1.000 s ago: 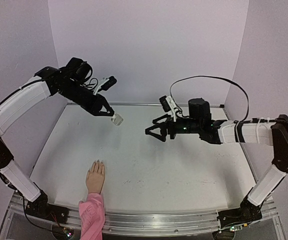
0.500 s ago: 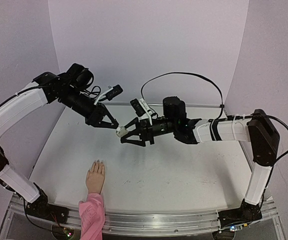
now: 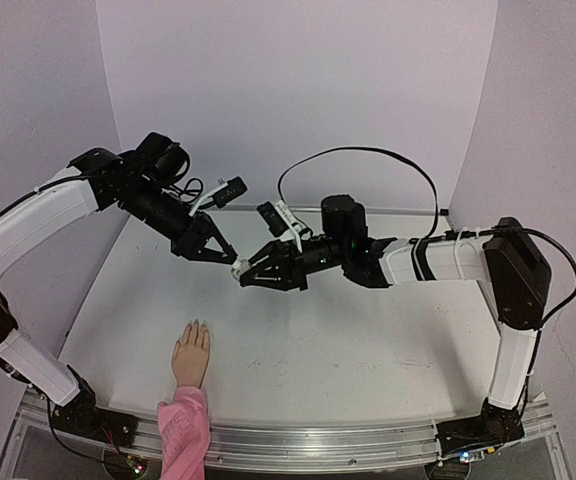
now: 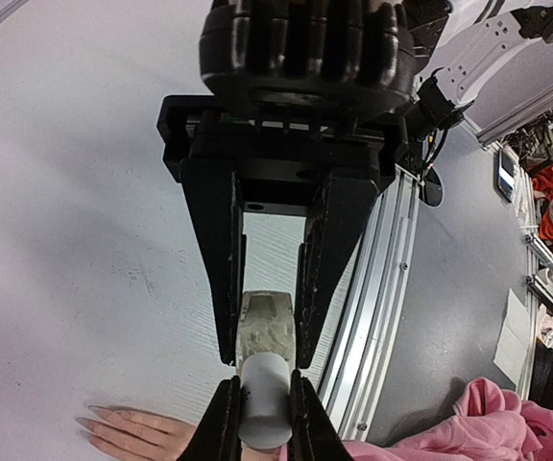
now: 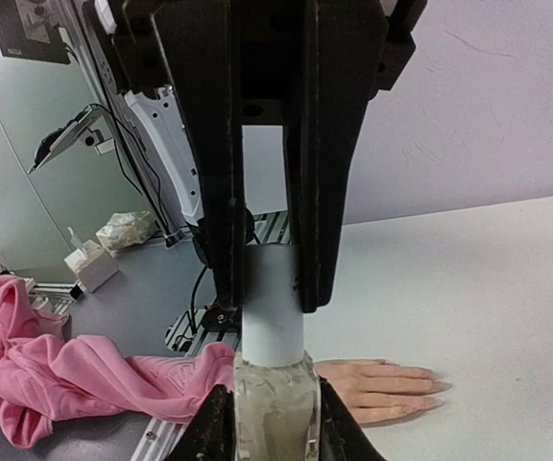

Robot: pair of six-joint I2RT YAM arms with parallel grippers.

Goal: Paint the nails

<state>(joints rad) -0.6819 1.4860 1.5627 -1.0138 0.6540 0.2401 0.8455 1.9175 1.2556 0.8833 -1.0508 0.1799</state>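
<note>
A small bottle [image 3: 238, 269] with a cloudy glass body [image 5: 272, 408] and a white cap [image 5: 273, 303] hangs in the air between both arms above the table's back half. My left gripper [image 3: 224, 256] [image 4: 264, 386] is shut on the white cap [image 4: 262, 403]. Facing it, my right gripper [image 3: 252, 275] [image 5: 273, 394] is shut on the glass body [image 4: 268, 328]. The flesh-coloured mannequin hand [image 3: 191, 354] [image 5: 384, 384] lies flat near the front edge, palm down, with a pink sleeve [image 3: 183, 430] [image 5: 84, 375]. Its nails [image 5: 436, 381] are clearly visible at the fingertips. Neither gripper is near the hand.
The white table [image 3: 368, 340] has purple walls behind and beside it. An aluminium rail [image 3: 348, 440] runs along the near edge. A black cable [image 3: 368, 155] loops over the right arm. The pink sleeve [image 4: 468, 423] hangs over the rail.
My right arm has swung left to the bottle and its jaws have shut on the glass body. My left arm has brought the bottle slightly down and right.
</note>
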